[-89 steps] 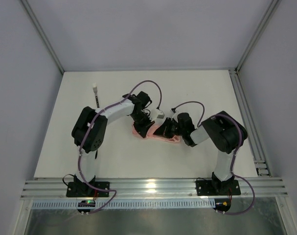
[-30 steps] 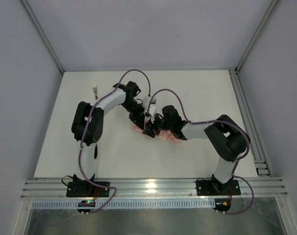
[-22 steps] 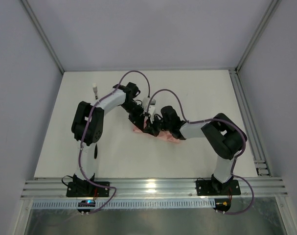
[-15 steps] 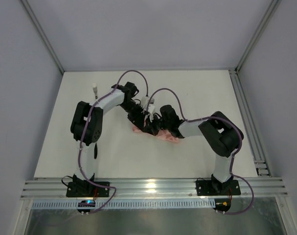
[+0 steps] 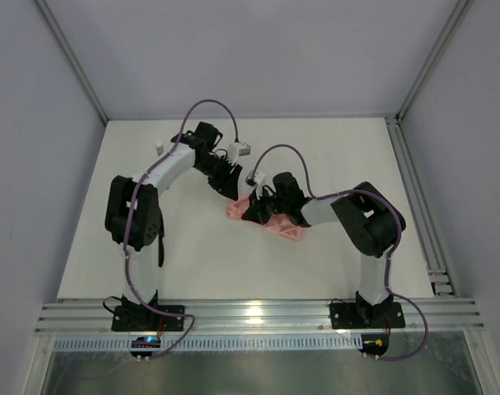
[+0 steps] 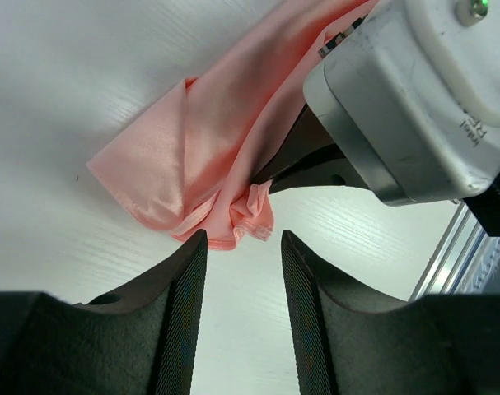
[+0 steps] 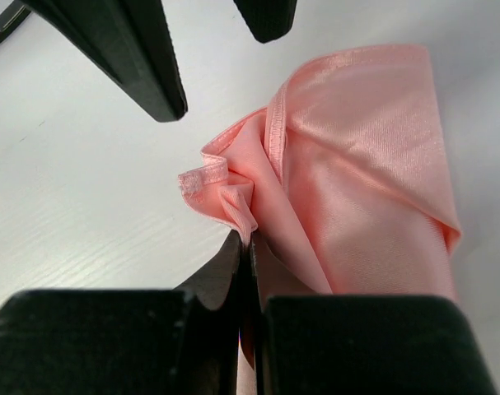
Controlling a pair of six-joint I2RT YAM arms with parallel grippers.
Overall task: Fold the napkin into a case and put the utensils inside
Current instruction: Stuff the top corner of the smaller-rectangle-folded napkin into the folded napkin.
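Note:
The salmon-pink napkin [image 5: 276, 224] lies folded into a narrow wedge mid-table, also seen in the left wrist view [image 6: 208, 156] and the right wrist view [image 7: 365, 156]. My right gripper [image 5: 251, 212] is shut on a bunched corner of the napkin's left end [image 7: 246, 237]. Its black fingers [image 6: 303, 160] show under its grey camera housing. My left gripper [image 5: 231, 191] is open and empty [image 6: 243, 239], just off the napkin's edge and not touching it. Its two fingers [image 7: 126, 49] stand apart above the napkin. I cannot make out the black utensils clearly.
A small white-tipped piece [image 5: 159, 148] lies at the far left by the left arm. A dark slim shape [image 5: 161, 253] shows beside the left arm's upright link. An aluminium rail [image 5: 414, 197] runs along the table's right edge. Grey walls stand behind and at both sides.
My left gripper has moved up and forward off the napkin and now stands open. My right gripper keeps its hold on the corner, and more of the napkin shows.

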